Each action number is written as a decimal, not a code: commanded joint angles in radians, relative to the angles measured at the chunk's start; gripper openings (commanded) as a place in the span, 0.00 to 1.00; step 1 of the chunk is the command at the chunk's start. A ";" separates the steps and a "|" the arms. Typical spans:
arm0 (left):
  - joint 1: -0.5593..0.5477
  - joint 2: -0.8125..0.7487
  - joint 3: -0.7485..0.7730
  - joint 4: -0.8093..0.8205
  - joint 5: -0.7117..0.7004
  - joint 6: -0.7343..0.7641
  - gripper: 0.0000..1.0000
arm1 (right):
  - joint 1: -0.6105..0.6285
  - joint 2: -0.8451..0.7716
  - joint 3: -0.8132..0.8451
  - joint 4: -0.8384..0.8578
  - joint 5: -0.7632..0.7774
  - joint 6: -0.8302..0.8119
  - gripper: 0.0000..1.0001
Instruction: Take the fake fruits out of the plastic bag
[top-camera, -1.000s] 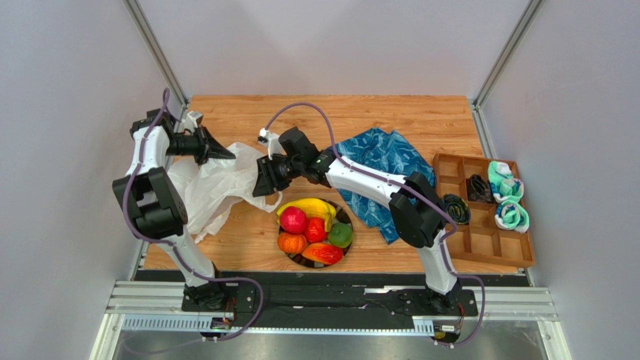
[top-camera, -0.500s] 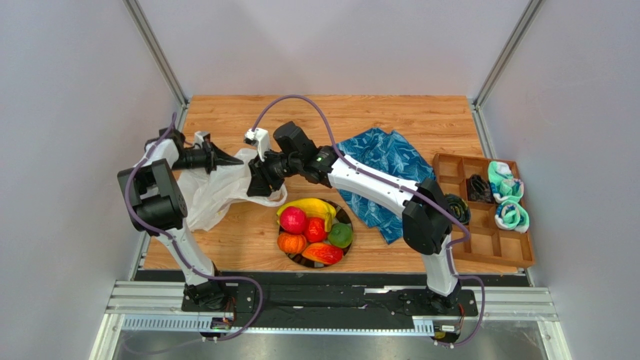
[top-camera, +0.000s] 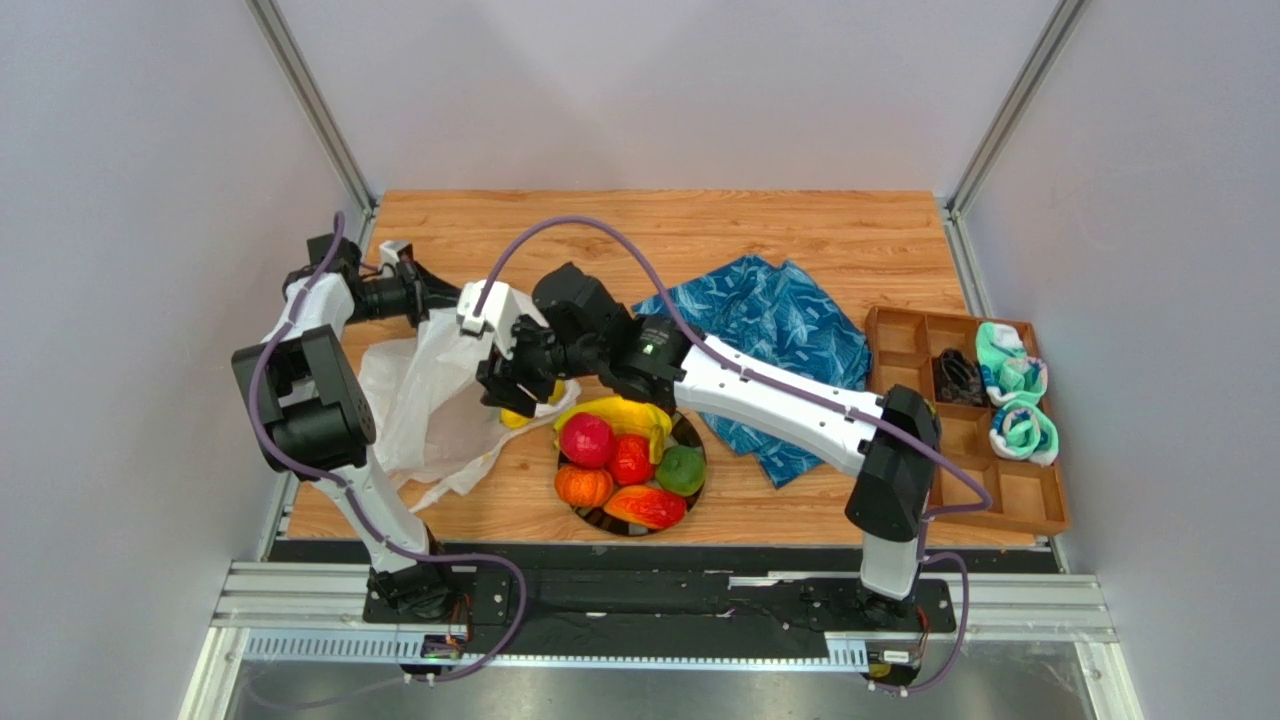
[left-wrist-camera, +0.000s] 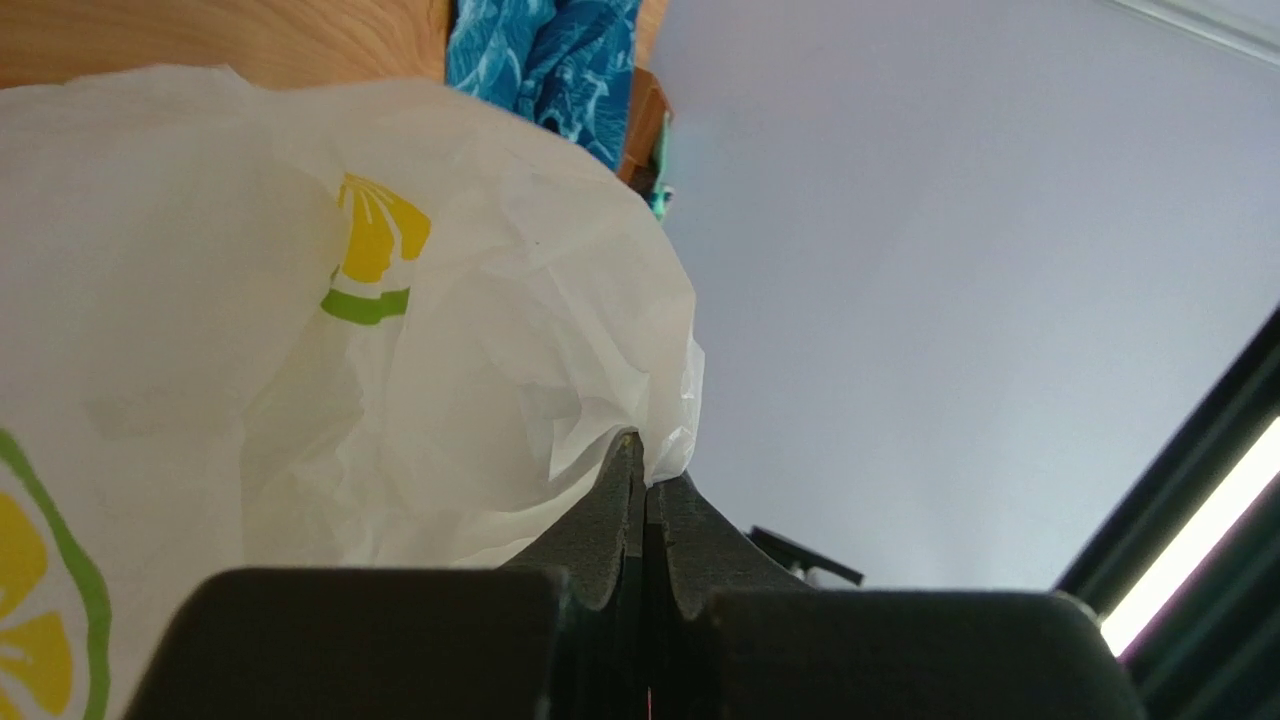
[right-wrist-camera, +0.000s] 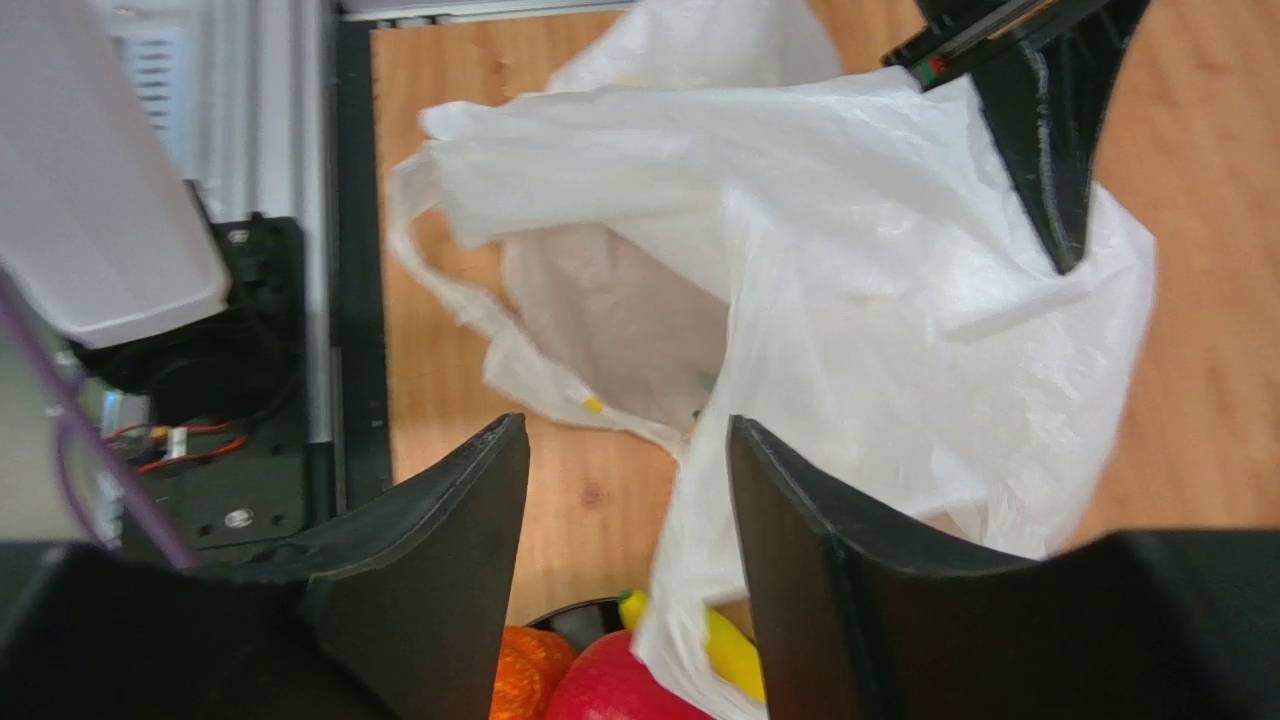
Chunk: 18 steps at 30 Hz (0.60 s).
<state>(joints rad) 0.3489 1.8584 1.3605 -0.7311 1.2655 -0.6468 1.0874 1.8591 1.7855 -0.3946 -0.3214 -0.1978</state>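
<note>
The plastic bag (top-camera: 428, 398) is white and crinkly and lies spread at the left of the table. My left gripper (top-camera: 446, 296) is shut on its back top edge (left-wrist-camera: 661, 435) and holds it up. My right gripper (top-camera: 498, 393) is open just left of the plate, at the bag's mouth; a hanging fold of the bag (right-wrist-camera: 842, 345) drapes in front of its right finger (right-wrist-camera: 842, 570). The fake fruits sit on the black-rimmed plate (top-camera: 589, 518): banana bunch (top-camera: 624, 413), red round (top-camera: 586, 440), orange one (top-camera: 583, 486), green one (top-camera: 681, 470), mango shape (top-camera: 646, 507). No fruit shows inside the bag.
A blue patterned cloth (top-camera: 766, 330) lies right of centre, partly under the right arm. A wooden compartment tray (top-camera: 962, 465) at the right edge holds rolled socks (top-camera: 1022, 432) and dark items. Metal frame posts stand at the back corners.
The right arm raised its gripper and opened it wider at the bag's mouth beside the plate. The left gripper shifted slightly right, and the bag hangs more spread out.
</note>
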 joint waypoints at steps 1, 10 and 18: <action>0.015 -0.062 0.045 -0.117 -0.072 0.111 0.00 | 0.037 0.008 0.029 0.000 0.415 -0.149 0.59; 0.116 -0.080 0.034 -0.240 -0.203 0.199 0.00 | -0.034 -0.052 0.081 0.004 0.210 -0.091 0.67; 0.117 -0.136 -0.040 -0.211 -0.206 0.154 0.00 | 0.058 0.001 -0.006 -0.184 -0.208 -0.052 0.36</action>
<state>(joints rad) 0.4671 1.7977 1.3579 -0.9321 1.0687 -0.4873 1.0813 1.8553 1.8065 -0.5026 -0.3096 -0.2726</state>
